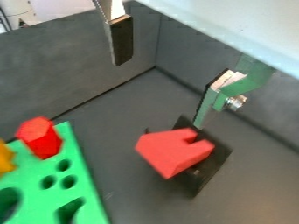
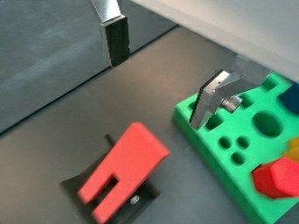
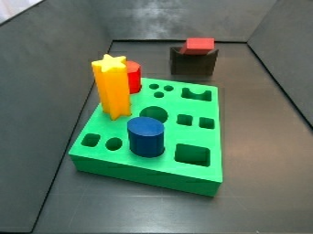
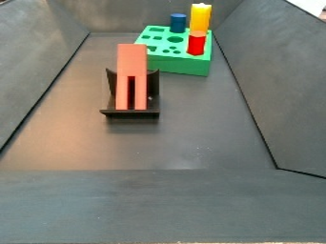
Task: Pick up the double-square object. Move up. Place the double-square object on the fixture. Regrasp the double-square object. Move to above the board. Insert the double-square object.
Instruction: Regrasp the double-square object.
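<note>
The red double-square object [image 4: 132, 74] leans at a slant in the dark fixture [image 4: 128, 111], its solid end overhanging; it also shows on the fixture [image 3: 193, 62] in a side view as a small red end [image 3: 199, 44]. In both wrist views my gripper [image 1: 163, 92] [image 2: 159, 92] hangs open above and apart from the red block [image 1: 173, 149] [image 2: 126, 166], with nothing between its fingers. The green board [image 3: 146, 178] [image 4: 178, 65] with its cut-out holes sits beside the fixture. My gripper does not show in either side view.
A yellow star prism [image 3: 112, 87], a red hexagonal prism [image 3: 131, 73] and a blue cylinder [image 3: 148, 137] stand in the board's holes. Sloped dark grey walls [image 4: 51, 76] close in the floor on all sides.
</note>
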